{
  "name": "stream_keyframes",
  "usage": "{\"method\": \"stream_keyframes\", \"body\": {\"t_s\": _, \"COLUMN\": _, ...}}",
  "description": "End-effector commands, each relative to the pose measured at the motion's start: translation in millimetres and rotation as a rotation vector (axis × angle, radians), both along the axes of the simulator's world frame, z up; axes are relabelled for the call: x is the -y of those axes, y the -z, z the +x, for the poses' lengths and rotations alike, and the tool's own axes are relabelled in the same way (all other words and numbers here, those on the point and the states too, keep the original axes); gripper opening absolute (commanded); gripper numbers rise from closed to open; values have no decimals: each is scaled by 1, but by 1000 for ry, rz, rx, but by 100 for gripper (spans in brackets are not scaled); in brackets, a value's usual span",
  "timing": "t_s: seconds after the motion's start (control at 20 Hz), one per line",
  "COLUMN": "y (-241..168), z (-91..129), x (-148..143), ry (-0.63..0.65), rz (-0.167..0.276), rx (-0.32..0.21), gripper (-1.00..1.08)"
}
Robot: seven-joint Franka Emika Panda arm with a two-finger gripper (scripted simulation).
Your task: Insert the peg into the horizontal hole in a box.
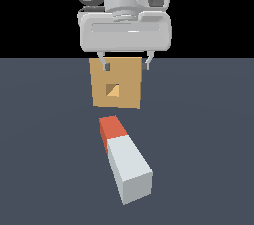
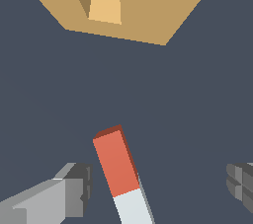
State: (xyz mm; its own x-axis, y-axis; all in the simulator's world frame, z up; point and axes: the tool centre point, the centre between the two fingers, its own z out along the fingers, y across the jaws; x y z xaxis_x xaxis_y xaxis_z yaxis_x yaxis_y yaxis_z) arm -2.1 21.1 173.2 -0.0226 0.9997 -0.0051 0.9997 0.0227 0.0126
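Observation:
The peg (image 1: 124, 157) lies flat on the dark floor, grey-white with its orange-red end (image 1: 112, 129) pointing toward the box. The tan box (image 1: 116, 83) stands upright behind it, its square hole (image 1: 112, 90) in the middle of the face. My gripper (image 1: 125, 63) hangs open high above the floor, in front of the box's upper edge, with nothing between its fingers. In the wrist view the peg (image 2: 121, 171) lies between the two spread fingertips (image 2: 74, 188), and the box (image 2: 133, 6) with its hole (image 2: 103, 8) sits beyond.
A dark blue-grey floor (image 1: 208, 144) stretches all around the box and the peg. The arm's white hand body (image 1: 126, 28) fills the upper middle of the exterior view.

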Motion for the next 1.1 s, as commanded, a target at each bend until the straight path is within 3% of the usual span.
{"method": "stream_keyframes", "body": {"t_s": 0.0, "y": 0, "z": 0, "x": 0, "ry": 0, "rz": 0, "rx": 0, "gripper": 100}}
{"method": "stream_keyframes", "body": {"t_s": 0.55, "y": 14, "z": -4, "x": 20, "ry": -46, "rz": 0, "rx": -2, "gripper": 100}}
{"method": "stream_keyframes", "body": {"t_s": 1.05, "y": 49, "z": -8, "x": 73, "ry": -165, "rz": 1, "rx": -6, "gripper": 100}}
